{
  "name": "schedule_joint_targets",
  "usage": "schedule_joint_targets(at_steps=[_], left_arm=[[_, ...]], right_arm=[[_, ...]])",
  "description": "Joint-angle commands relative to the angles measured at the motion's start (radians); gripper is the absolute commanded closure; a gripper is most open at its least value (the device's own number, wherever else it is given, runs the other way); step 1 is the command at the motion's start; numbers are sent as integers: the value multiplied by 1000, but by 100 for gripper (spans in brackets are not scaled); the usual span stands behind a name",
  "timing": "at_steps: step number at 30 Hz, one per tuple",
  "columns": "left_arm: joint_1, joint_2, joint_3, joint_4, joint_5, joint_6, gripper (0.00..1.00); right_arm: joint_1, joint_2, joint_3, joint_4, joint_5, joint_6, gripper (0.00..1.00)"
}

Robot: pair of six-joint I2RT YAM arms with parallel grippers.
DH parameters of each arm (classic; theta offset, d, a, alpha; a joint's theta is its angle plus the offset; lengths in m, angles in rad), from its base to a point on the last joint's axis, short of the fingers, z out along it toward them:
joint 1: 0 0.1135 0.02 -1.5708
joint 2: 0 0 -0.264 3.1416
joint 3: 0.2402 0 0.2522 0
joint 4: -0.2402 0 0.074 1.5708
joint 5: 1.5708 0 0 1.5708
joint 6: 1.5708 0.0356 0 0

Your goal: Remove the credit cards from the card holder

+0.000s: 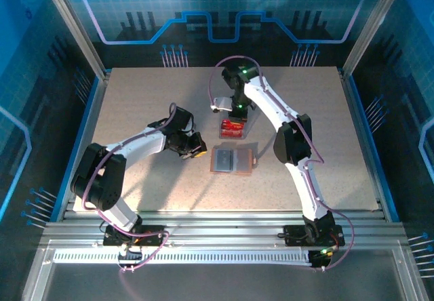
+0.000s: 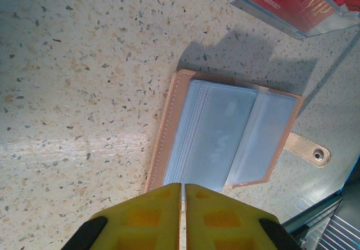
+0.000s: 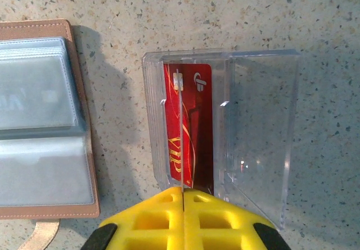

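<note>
Right gripper (image 3: 183, 192) closed, poised over the clear tray (image 3: 261, 126). Red credit cards (image 3: 198, 120) lie inside it, just beyond the card holder (image 2: 225, 134). Left gripper (image 2: 183, 188) slightly open, empty, left of the holder. Visible pockets look empty, so the task seems nearly finished.

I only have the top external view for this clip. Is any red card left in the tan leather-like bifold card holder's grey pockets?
Observer: On the left wrist view, the card holder lies open, its grey pockets showing no red.
Operator: And the tray?
Observer: Right wrist view: a flat red credit card with gold VIP lettering lies in the clear plastic tray.
Operator: Grippers?
Observer: Left gripper slightly open; right gripper shut, yellow fingers together.
</note>
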Motion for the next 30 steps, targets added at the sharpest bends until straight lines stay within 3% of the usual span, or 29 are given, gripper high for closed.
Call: schedule_joint_targets(at_steps=[1,9,19,30], left_arm=[[9,15,25,-14,7,-10,90],[10,18,25,-9,11,-12,90],[10,18,15,4,14,-18,90],[9,19,-1,28,24,-26,90]], right_arm=[[-9,31,26,-29,-7,-19,100],[-8,46,11,-22,-9,-9,100],[2,14,-14,53,59,-5,78],[14,-49,-82,103,55,32,77]])
